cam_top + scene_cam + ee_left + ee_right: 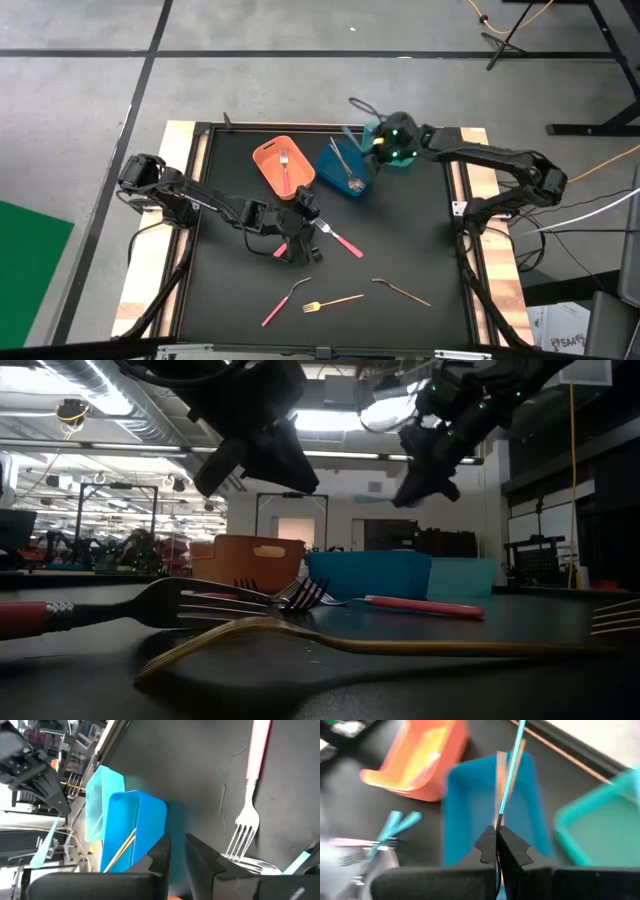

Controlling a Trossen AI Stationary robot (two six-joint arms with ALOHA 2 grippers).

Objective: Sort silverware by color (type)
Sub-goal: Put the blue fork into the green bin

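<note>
A: Right wrist view: light-blue-handled utensil (509,780) is pinched at its end between the right gripper (497,845) fingers, which are closed down to almost no gap. It hangs over the blue bin (470,820). High view puts that gripper (385,140) at the far side of the table, between the blue bin (345,170) and the teal bin (395,158).

B: So you're mid-drop on a blue piece?

A: Looks like it, that's my read. Blue bin already has some silverware in it, and the orange bin (280,165) holds one fork (285,160). You still have loose pieces on the mat: two pink-handled forks (283,302), two gold forks.

B: Left side?

A: Left gripper (295,225) is well above a small cluster mid-table, next to one of those pink forks (250,795). Its wrist view shows a narrow gap between the fingers and nothing clearly in them, though a metal head and a light-blue handle (300,862) sit right at the tips.

B: Next move?

A: Centre the right gripper over the teal bin, then let go. Watch the long handle doesn't catch the rim and tip out.
</note>
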